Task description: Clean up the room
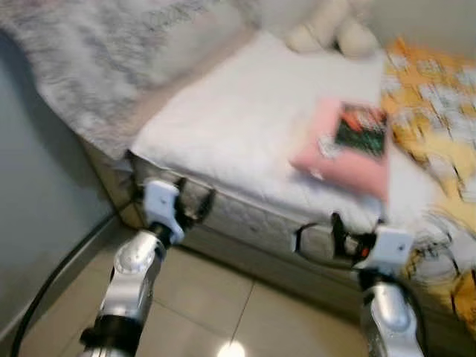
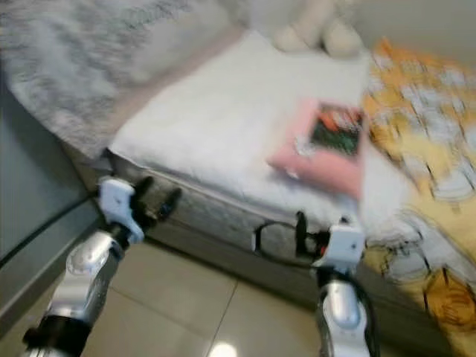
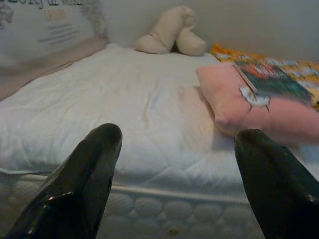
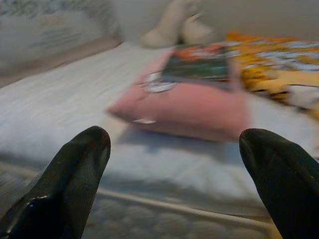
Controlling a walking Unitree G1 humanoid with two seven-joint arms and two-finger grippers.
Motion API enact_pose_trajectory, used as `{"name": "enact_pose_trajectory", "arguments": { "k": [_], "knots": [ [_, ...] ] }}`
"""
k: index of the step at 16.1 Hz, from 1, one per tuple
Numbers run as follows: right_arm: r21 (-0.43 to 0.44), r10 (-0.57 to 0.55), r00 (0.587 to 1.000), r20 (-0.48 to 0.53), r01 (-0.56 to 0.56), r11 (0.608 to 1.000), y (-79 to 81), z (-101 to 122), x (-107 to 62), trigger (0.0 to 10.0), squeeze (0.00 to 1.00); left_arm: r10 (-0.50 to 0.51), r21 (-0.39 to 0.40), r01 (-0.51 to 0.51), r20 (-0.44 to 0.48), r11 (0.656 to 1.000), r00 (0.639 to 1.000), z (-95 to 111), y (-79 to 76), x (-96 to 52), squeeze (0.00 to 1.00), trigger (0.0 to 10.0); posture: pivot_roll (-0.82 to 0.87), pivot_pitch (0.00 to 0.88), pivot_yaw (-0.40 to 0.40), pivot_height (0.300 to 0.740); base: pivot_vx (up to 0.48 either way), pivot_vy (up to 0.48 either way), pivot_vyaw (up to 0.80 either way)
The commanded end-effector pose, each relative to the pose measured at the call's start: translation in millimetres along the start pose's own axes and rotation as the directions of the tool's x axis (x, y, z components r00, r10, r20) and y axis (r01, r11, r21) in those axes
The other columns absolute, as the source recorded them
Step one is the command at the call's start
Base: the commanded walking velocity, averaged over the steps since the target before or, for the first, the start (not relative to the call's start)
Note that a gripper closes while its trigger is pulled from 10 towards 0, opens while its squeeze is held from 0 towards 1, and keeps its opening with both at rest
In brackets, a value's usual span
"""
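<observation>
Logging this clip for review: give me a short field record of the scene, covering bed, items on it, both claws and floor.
bed: white mattress, seen from its foot edge
pillow: pink, on the bed toward the robot's right
book: dark cover, lying on the pillow
plush: beige, at the far end
blanket: yellow patterned, right side
left claw: open, before the mattress edge
right claw: open, facing the pillow
floor: beige tiles

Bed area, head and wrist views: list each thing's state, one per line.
Pink pillow: lying flat on the white sheet, near the mattress edge.
Book: closed, resting on the pink pillow.
Plush toy: slumped at the wall.
Yellow blanket: rumpled.
Left gripper: open, empty.
Right gripper: open, empty.
</observation>
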State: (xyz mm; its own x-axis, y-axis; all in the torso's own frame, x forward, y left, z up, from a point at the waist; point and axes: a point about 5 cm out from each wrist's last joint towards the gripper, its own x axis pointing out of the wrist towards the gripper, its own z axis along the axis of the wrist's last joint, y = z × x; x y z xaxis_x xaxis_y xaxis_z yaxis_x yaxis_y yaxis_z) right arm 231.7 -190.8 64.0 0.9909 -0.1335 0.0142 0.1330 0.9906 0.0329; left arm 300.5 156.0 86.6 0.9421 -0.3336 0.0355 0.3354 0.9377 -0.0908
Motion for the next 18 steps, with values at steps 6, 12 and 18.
{"name": "enact_pose_trajectory", "arguments": {
  "k": [6,12,18],
  "knots": [
    [-0.04,-0.053,0.997,-0.047,0.052,0.998,-14.3,-9,-2.9,10.0,0.0,-0.039,0.019,0.039,0.007,0.999,0.999,6,-17.3,17.3,0.0,10.0,0.01,0.0,0.036,0.74,0.0,-0.455,-0.56],
    [-0.057,-0.011,0.998,-0.064,0.008,0.998,-9.3,-12,0.4,10.0,0.0,0.129,-0.071,-0.134,-0.065,0.988,0.989,-6,-7.8,17.5,0.0,10.0,0.01,0.0,0.05,0.74,0.0,-0.452,0.0],
    [-0.055,-0.038,0.995,-0.09,0.033,0.998,-14.6,-16,1.8,10.0,0.0,0.099,-0.007,-0.1,-0.083,0.995,0.992,-7,-16.0,24.0,0.0,10.0,0.01,0.0,0.043,0.74,0.0,-0.45,0.51]
  ]
}}
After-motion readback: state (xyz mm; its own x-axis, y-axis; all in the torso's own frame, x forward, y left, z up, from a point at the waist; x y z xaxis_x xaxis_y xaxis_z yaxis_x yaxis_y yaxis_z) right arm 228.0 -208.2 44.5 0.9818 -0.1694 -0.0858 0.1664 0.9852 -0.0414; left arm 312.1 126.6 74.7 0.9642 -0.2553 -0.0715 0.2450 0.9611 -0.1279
